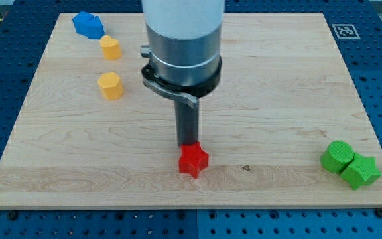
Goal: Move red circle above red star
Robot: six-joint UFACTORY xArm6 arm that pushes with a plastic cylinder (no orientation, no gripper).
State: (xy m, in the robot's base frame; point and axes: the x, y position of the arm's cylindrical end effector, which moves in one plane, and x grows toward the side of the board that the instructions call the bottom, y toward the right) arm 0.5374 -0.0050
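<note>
A red star [193,160] lies on the wooden board [270,86] near the view's bottom centre. My tip [189,144] stands right at the star's upper edge, touching or almost touching it. No red circle shows in the view; it may be hidden behind the arm's wide body, which covers the top centre of the board.
A blue block [88,25] lies at the top left, with a yellow heart [111,48] and a yellow hexagon [111,86] below it. A green circle [337,157] and a green star [361,171] touch each other at the bottom right.
</note>
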